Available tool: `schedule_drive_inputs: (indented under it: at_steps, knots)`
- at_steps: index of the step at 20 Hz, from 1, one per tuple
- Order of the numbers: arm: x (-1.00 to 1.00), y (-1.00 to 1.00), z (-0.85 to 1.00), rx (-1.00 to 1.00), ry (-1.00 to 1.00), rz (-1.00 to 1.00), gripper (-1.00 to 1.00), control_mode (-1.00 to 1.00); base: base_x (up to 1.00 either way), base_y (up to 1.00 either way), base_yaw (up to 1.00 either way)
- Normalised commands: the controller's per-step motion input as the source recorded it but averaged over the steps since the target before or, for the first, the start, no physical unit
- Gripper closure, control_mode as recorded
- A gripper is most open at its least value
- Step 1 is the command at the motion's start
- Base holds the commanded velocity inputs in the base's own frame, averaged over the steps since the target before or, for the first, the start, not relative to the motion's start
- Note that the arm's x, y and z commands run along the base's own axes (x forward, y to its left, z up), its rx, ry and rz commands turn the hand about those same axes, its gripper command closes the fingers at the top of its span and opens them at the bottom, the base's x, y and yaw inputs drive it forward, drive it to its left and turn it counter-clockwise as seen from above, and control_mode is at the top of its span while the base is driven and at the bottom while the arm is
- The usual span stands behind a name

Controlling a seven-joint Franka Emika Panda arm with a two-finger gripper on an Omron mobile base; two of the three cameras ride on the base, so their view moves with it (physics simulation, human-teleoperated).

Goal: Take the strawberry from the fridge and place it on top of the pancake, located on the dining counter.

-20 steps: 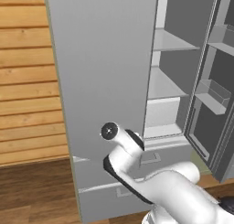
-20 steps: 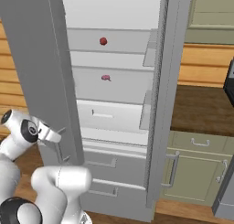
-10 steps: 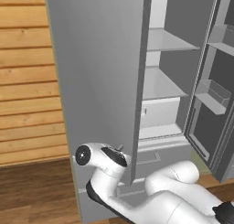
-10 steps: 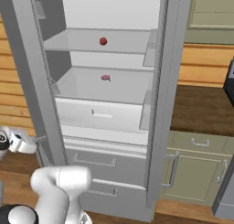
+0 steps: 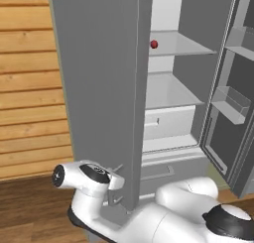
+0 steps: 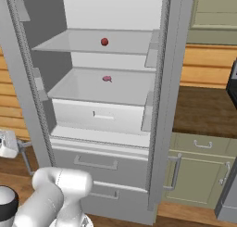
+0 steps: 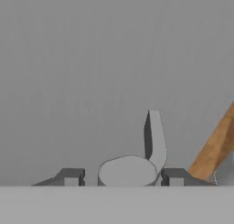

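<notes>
1. The fridge (image 6: 152,142) stood with its left door (image 5: 99,88) swung wide, so the shelves lay open to reach.
2. The end effector (image 5: 117,183) sat low at the door's outer edge, by the handle (image 7: 154,138). Judged from that spot, the door was the step in hand, not the fruit.
3. In the hand view its two tips stood one on each side of the handle's foot, with a gap to each. It looked part open and gripped nothing (the gap on the near side was small, so light contact could not be ruled out).
4. The strawberry (image 6: 104,41) lay on the upper shelf (image 6: 69,43), toward the front and near the middle. It sat apart from a small pink thing (image 6: 107,78) on the shelf below.
5. From the left base view the strawberry (image 5: 154,44) showed just past the door's edge, high above the end effector and well apart from it. The open door stood between the two.
6. The next move would likely call for the arm to clear the handle, rise round the door's edge and reach in at the upper shelf's height.
7. The risk I see: the door edge was close to the arm's path and could be clipped on the way up.
8. The dark wooden surface (image 6: 203,110) to the right of the fridge carried nothing I could make out.
</notes>
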Motion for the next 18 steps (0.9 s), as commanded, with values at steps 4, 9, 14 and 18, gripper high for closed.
schedule_drive_inputs:
  at_steps: [4, 9, 14, 18]
  knots:
    - [-0.15, 0.40, 0.37, -0.02, -0.02, -0.01, -1.00, -1.00, 0.00, 0.00, 0.00]
    - [-0.11, 0.20, 0.93, -0.01, -0.07, 0.00, -1.00, -1.00, 0.00, 0.00, 0.00]
    - [-0.78, -0.16, 0.26, 0.21, -0.13, 0.09, -1.00, -1.00, 0.00, 0.00, 0.00]
    - [-0.78, -0.20, 0.63, 0.22, 0.02, 0.23, -1.00, -1.00, 0.00, 0.00, 0.00]
